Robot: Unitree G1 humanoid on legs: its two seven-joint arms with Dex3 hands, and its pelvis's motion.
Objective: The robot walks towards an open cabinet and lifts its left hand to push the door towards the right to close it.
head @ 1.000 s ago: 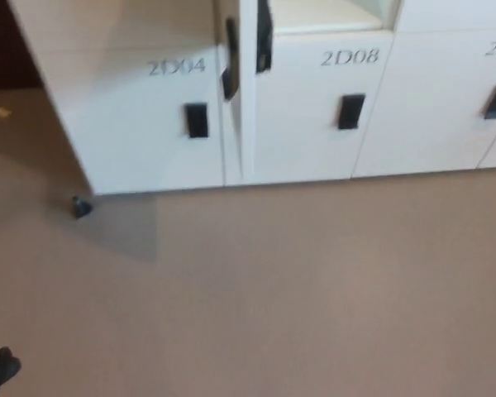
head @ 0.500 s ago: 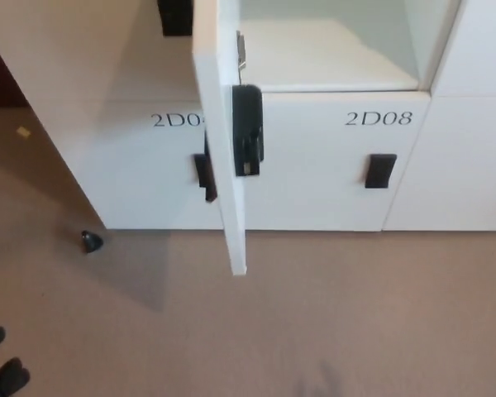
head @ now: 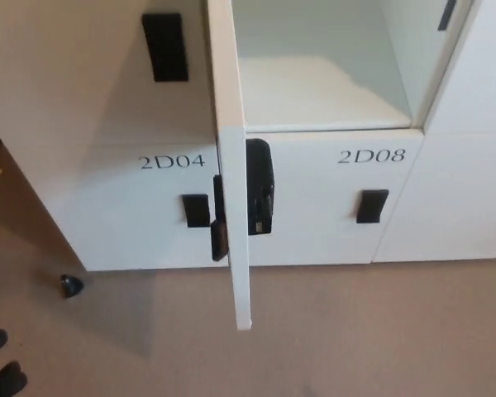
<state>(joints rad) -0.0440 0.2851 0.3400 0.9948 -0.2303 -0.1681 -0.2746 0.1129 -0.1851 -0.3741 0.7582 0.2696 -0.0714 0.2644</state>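
Door (head: 231, 165) stood edge-on at twelve o'clock; left hand (head: 0, 368), grip unreadable at eight o'clock, risked missing that thin edge when lifted.

Two shut lower lockers, one marked 2D04 (head: 173, 161) with a black handle (head: 195, 210) and one marked 2D08 (head: 370, 155) with its own black handle (head: 371, 206), stand on a beige carpet (head: 380, 339), where a small dark round object (head: 71, 286) lies near the left corner.
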